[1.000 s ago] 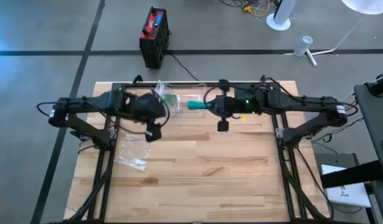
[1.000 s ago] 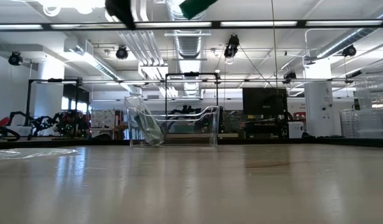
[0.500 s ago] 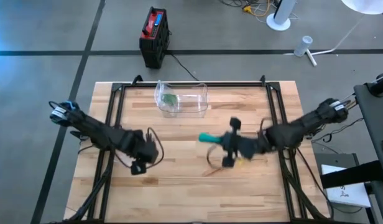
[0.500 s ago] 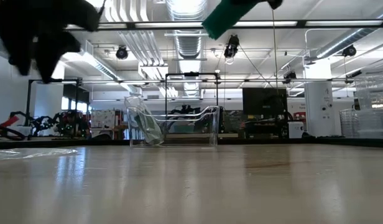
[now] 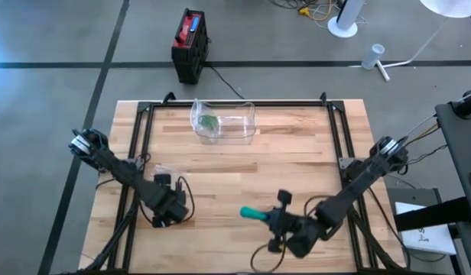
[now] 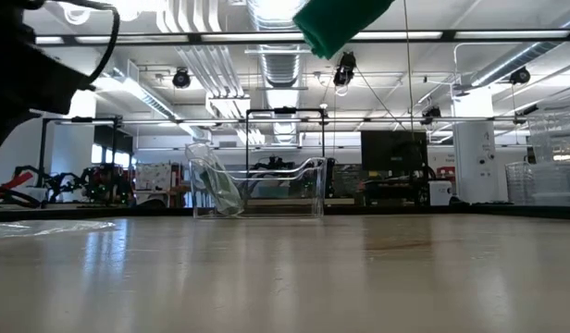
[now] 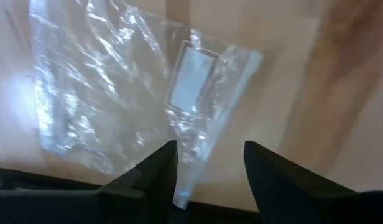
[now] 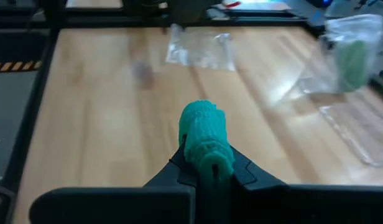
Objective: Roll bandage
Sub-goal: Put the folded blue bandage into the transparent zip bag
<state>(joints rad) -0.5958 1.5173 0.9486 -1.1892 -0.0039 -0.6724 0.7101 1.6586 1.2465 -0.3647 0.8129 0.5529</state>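
Both arms have been drawn back toward the near worktop (image 5: 243,183) edge. A green bandage roll (image 8: 204,140) is clamped in the right hand (image 5: 267,219); the left hand (image 7: 207,155), fingers apart, is held over a clear plastic bag (image 7: 123,93).

Illumination is uneven across all views. In the low view, ceiling strip lights (image 6: 266,37) supply the light; they reflect as a pale sheen on the table (image 6: 285,277), whose near surface is soft and out of focus. A green bandage roll (image 6: 336,23) at the upper edge is blurred, and a dark arm (image 6: 26,83) at the side shows only as a silhouette. In the high view, shadows under the arms are faint. In the left wrist view, a plastic bag (image 7: 135,93) carries strong glare and is smeared by blur. In the right wrist view, the distant clear container (image 8: 347,93) is soft.
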